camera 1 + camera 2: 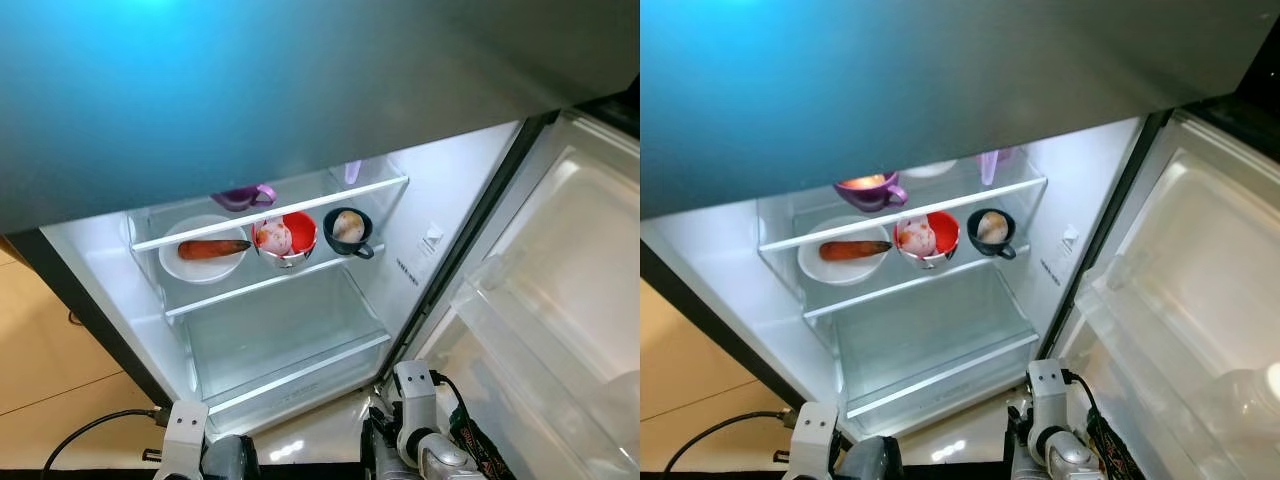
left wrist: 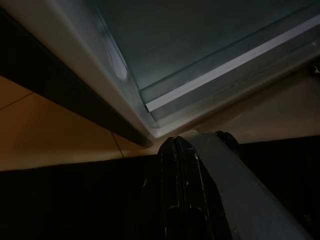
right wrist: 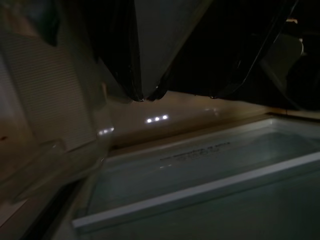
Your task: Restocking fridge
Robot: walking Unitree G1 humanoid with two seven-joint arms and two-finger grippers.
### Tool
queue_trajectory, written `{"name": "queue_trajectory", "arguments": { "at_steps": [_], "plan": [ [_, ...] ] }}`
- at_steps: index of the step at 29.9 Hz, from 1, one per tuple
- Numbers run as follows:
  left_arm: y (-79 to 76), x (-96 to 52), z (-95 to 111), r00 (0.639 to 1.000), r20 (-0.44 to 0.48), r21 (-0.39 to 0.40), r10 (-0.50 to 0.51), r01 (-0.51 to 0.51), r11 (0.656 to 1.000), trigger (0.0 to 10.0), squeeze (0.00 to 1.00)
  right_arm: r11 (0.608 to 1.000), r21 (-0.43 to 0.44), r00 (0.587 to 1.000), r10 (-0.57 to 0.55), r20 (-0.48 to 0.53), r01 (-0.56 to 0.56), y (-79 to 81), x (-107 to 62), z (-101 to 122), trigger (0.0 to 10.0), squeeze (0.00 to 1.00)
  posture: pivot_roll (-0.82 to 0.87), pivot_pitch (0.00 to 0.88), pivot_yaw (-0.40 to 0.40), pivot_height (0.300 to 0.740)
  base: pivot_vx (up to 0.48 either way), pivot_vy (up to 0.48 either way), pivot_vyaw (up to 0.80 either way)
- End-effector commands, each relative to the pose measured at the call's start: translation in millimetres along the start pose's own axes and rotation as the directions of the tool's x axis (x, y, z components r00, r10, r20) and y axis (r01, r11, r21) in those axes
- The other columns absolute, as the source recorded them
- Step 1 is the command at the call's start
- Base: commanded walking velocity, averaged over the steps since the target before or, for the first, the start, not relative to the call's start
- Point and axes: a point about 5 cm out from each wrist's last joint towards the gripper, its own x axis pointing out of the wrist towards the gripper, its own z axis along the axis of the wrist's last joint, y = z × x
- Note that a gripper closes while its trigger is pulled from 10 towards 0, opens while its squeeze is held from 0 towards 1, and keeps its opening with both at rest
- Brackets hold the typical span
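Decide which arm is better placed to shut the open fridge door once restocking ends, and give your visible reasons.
Probably the right. The open door swings out on the robot's right, and the right arm hangs low beside its inner edge. The left arm sits by the fridge's far side, near the crisper drawer.

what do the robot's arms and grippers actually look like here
The left arm ends in a pale silver-white bracket with small round holes over a dark rounded housing, fed by a black cable from the side. The right arm has a similar silver bracket, a shiny metallic joint, and black cables looping beside it. In the wrist views, the left gripper and right gripper show long, glossy black, tapering fingers.
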Motion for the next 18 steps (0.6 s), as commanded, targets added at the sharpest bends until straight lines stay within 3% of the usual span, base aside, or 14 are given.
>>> {"name": "queue_trajectory", "arguments": {
  "at_steps": [1,18],
  "plan": [
    [1.7,-3.1,-5.7,1.0,-0.018,0.0,0.003,-0.003,1.0,10.0,0.0,1.0,0.017,1.0,-0.017,-0.003,0.017,-1.9,-1.3,-3.0,10.0,0.0,-0.1,0.121,-0.044,0.657,0.0,0.0,0.0],
    [-0.6,0.5,-2.0,1.0,-0.018,0.005,-0.007,0.007,1.0,10.0,0.0,1.0,0.026,1.0,-0.016,0.008,0.016,-1.6,-1.7,-3.3,10.0,0.0,-0.1,0.12,-0.04,0.657,0.0,0.0,0.0]
  ]
}}
